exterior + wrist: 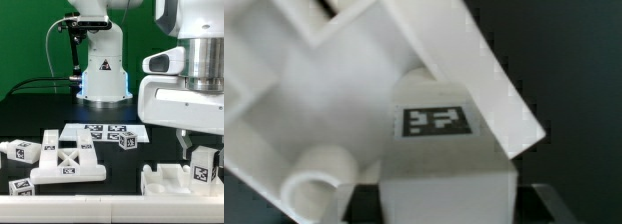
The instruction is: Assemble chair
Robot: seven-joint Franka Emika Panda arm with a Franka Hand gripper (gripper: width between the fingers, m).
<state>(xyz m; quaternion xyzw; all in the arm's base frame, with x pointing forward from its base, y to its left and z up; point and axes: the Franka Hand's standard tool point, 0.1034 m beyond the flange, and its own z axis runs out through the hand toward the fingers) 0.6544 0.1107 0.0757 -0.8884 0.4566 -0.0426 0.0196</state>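
Observation:
My gripper is at the exterior view's right, shut on a chunky white leg piece that carries a square tag. It holds the piece upright, at or just above a white slab piece with raised ends; I cannot tell whether they touch. In the wrist view the leg piece fills the space between my dark fingers, tag facing the camera, and the slab with its recesses lies right behind it. My gripper grips the leg's sides. A cross-braced panel lies at the left.
Loose tagged white pieces lie at the left, and one small one near the middle. The marker board lies in front of the robot base. The table's front edge is close below the slab.

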